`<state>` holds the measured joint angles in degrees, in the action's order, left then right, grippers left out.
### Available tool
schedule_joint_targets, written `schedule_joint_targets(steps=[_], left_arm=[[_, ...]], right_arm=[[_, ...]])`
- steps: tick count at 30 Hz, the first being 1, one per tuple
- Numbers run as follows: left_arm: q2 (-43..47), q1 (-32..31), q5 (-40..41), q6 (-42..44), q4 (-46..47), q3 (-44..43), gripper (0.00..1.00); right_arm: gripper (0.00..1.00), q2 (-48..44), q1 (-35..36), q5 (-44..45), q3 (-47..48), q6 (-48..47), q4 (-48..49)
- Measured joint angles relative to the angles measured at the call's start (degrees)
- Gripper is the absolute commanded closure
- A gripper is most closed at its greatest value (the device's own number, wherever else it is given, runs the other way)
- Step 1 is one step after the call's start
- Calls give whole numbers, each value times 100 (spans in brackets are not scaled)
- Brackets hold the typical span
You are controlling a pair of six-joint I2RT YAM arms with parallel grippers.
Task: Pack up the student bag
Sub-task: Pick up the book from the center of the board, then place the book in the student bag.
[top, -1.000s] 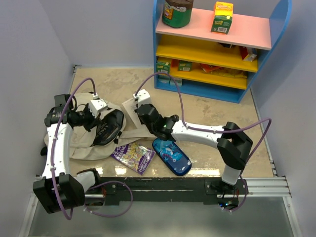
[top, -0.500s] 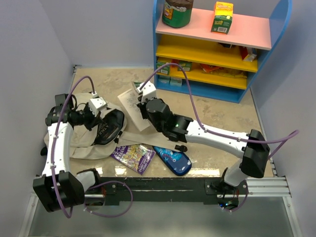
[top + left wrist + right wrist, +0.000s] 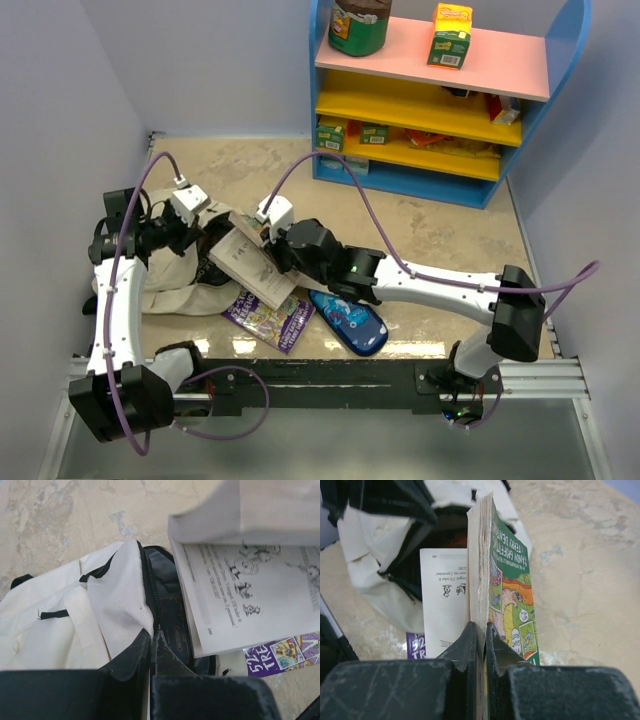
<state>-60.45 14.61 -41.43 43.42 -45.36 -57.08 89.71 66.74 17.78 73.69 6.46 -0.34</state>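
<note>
Student bag (image 3: 160, 290) slumped at nine o'clock on the table (image 3: 430, 225), rim pinched tight in the left gripper (image 3: 151, 639) and held up, apparently to keep the dark-lined mouth gaping toward three o'clock. Clamped by one edge in the right gripper (image 3: 479, 630), a paperback book (image 3: 245, 262) angled corner-first at that opening, pages partly fanned, seemingly lined up for a slide inside. Waiting at five o'clock of the mouth: purple book (image 3: 268, 315) and blue pencil case (image 3: 348, 318).

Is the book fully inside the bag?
No, nearly the whole book shows outside the bag, held by the right fingers.
</note>
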Motion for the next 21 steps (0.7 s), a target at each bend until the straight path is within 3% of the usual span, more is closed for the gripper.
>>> schedule_joint_targets(steps=[11, 21], left_arm=[[46, 0, -168, 155, -149, -2, 100], [-223, 2, -656, 1805, -1648, -372, 100]], right_arm=[[100, 870, 114, -717, -317, 210, 251], [100, 1921, 179, -798, 793, -247, 236]])
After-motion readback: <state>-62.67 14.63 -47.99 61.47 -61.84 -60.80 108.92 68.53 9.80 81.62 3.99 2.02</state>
